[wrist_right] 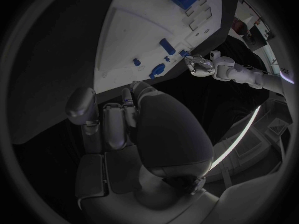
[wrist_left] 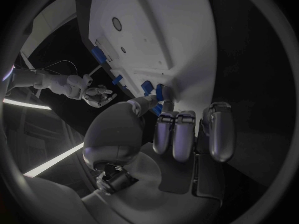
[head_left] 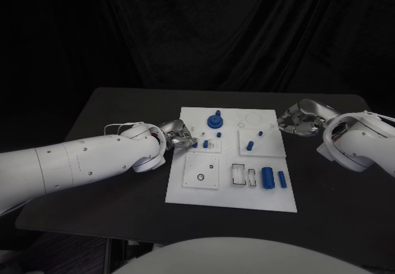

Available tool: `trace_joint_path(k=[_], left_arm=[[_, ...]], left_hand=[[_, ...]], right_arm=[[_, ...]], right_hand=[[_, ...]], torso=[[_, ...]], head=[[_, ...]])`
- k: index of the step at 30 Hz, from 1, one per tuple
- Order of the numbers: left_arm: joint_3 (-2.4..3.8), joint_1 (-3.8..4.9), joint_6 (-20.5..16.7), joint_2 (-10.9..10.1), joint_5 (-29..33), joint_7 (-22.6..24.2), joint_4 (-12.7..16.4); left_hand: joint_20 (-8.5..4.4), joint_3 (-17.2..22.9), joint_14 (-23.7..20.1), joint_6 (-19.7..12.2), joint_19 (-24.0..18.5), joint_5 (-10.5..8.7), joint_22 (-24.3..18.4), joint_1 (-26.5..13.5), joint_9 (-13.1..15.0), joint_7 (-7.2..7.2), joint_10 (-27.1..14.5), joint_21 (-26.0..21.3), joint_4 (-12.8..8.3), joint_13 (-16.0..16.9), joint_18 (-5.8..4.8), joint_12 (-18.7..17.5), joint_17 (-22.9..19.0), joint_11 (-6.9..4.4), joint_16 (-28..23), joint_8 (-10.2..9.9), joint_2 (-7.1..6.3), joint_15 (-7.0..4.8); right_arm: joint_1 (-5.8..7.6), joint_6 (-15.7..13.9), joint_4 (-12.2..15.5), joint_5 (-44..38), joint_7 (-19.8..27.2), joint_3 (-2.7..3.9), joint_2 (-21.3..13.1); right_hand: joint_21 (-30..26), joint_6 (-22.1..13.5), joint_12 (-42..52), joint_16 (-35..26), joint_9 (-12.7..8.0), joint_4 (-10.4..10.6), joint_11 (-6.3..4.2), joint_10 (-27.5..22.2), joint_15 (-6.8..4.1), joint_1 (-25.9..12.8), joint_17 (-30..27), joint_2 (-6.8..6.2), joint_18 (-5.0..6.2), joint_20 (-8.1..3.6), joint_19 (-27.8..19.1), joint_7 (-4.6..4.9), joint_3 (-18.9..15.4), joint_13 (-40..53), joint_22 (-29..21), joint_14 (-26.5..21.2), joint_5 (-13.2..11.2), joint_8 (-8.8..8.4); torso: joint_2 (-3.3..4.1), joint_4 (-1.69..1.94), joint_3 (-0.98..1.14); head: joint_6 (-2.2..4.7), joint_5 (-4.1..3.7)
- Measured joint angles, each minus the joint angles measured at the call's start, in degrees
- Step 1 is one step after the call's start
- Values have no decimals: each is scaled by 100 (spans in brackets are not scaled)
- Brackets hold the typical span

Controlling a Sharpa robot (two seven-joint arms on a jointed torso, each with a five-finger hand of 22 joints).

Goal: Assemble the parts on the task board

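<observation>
The white task board (head_left: 230, 194) lies mid-table, with a blue gear (head_left: 216, 121) near its far edge and small blue pegs (head_left: 220, 135) in front of it. My left hand (head_left: 180, 137) hovers over the board's left edge; its thumb and a finger pinch a small blue peg (head_left: 194, 145), which the left wrist view shows at the fingertips (wrist_left: 158, 107). A second peg (head_left: 206, 144) stands just beside it. My right hand (head_left: 298, 122) hovers off the board's far right corner, fingers curled in on nothing (wrist_right: 106, 124). Two blue cylinders (head_left: 267, 176) lie at the board's right.
Square white inset plates (head_left: 201, 171) and rectangular slots (head_left: 238, 174) sit on the board's near half. Two more pegs (head_left: 249, 145) stand on the right inset. Black table (head_left: 107, 188) surrounds the board, and a dark curtain hangs behind.
</observation>
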Motion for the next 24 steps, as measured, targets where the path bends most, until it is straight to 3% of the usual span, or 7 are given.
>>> trace_joint_path(k=[24], left_arm=[[9, -22, -25, -30, -14, 44, -7]], left_hand=[[0, -87, 0, 1, 0, 158, -1, 72, -6, 4, 0, 0, 23, 0, 0, 0, -2, 0, 0, -21, 26, 0]], right_arm=[[0, 6, 2, 61, -3, 0, -12]], right_hand=[[0, 0, 4, 0, 0, 0, 0, 0, 0, 0, 0, 0, 0, 0, 0, 0, 0, -8, 4, 0, 0, 0]], torso=[[1, 0, -3]], head=[[0, 3]])
